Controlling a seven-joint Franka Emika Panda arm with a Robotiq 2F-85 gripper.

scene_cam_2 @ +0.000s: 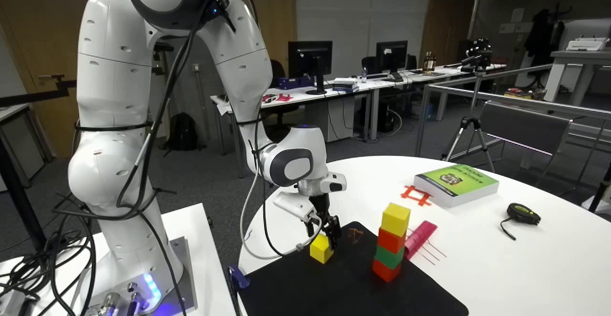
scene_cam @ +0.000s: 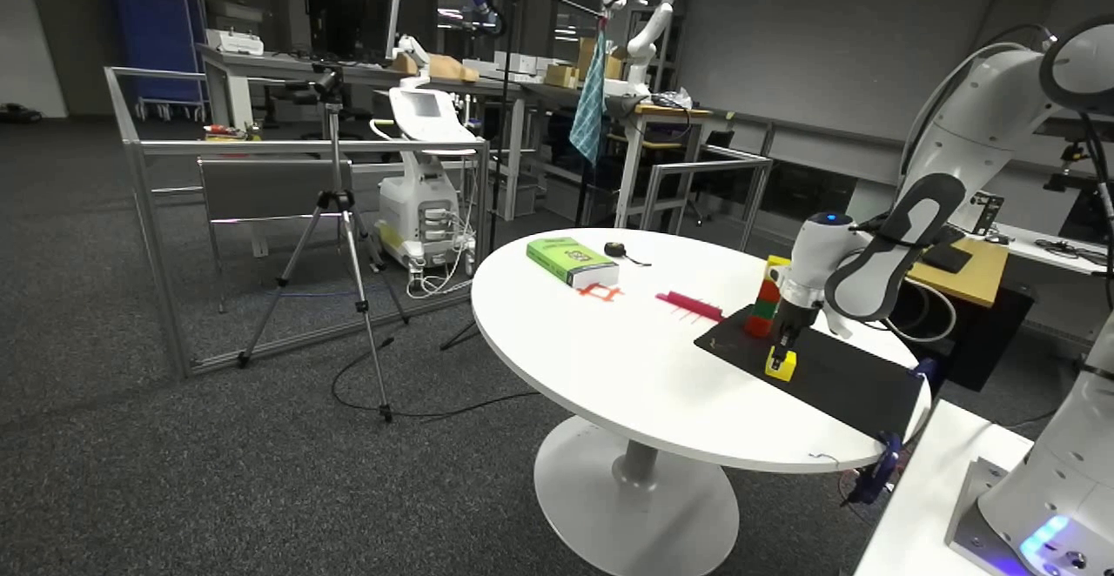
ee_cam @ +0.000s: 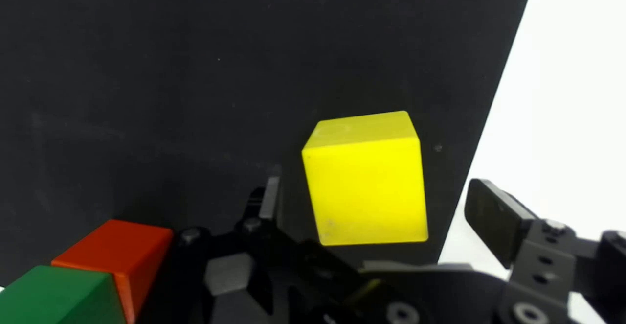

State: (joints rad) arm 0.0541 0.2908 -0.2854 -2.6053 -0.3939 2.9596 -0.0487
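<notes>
A yellow cube (ee_cam: 367, 187) lies on a black mat (ee_cam: 171, 69); it also shows in both exterior views (scene_cam: 781, 365) (scene_cam_2: 321, 249). My gripper (ee_cam: 380, 206) points down over this cube and is open. One finger is on each side of the cube, with a visible gap to both in the wrist view. The gripper also shows in both exterior views (scene_cam: 780, 353) (scene_cam_2: 326, 234). Beside it stands a stack of cubes: a yellow cube (scene_cam_2: 395, 218) on top, then red (scene_cam_2: 391, 240), green (scene_cam_2: 388, 257) and red (scene_cam_2: 385, 271). Part of the stack's green (ee_cam: 63, 294) and red cubes (ee_cam: 117, 245) shows in the wrist view.
The mat lies on a round white table (scene_cam: 600, 358), held by blue clamps (scene_cam: 877, 472) at the edge. A pink object (scene_cam_2: 420, 238), an orange lattice piece (scene_cam_2: 416, 194), a green book (scene_cam_2: 456, 182) and a tape measure (scene_cam_2: 523, 214) lie beyond the stack.
</notes>
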